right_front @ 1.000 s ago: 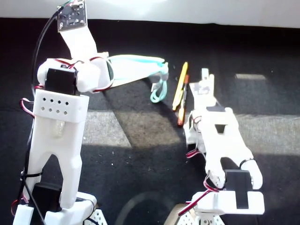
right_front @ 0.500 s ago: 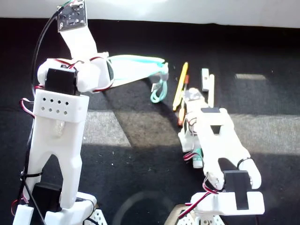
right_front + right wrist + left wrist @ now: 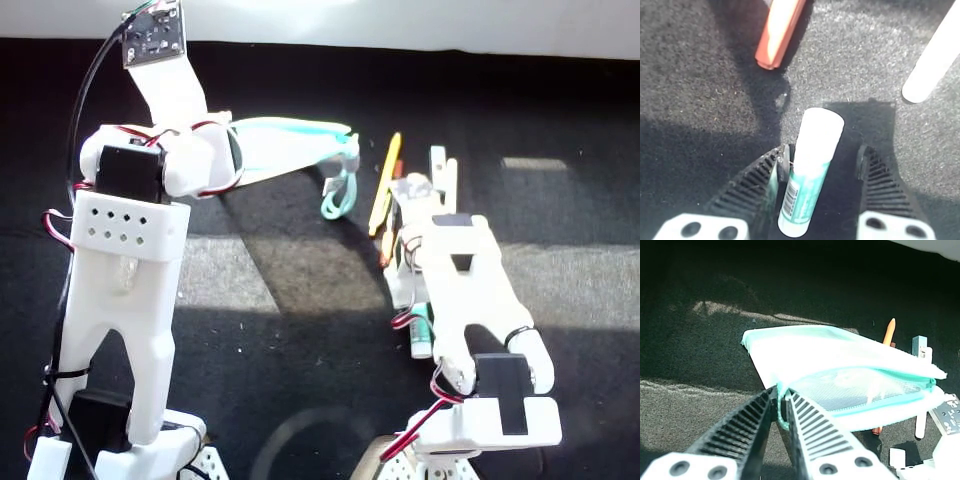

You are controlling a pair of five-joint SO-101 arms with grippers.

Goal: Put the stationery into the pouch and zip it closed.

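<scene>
My left gripper (image 3: 779,395) is shut on the teal-trimmed edge of the white mesh pouch (image 3: 850,375) and holds it off the dark mat, its mouth toward the pens; the high view shows the pouch (image 3: 285,140) at the back. My right gripper (image 3: 820,155) is open, with a teal glue stick (image 3: 810,165) between its fingers, leaning on one finger. From above, the glue stick (image 3: 422,335) pokes out under the right arm (image 3: 455,270). Beyond it lie an orange pen (image 3: 780,30) and a white stick (image 3: 935,60).
A yellow pen (image 3: 384,185) lies beside the orange pen (image 3: 390,250), right of the pouch's teal loop (image 3: 340,195). A small eraser (image 3: 437,160) and the white stick (image 3: 451,175) lie just past the right arm. A white wall edges the mat at the back.
The right arm has drawn back from the eraser toward its base, and the glue stick now shows beneath it. The left arm and the pouch have not moved.
</scene>
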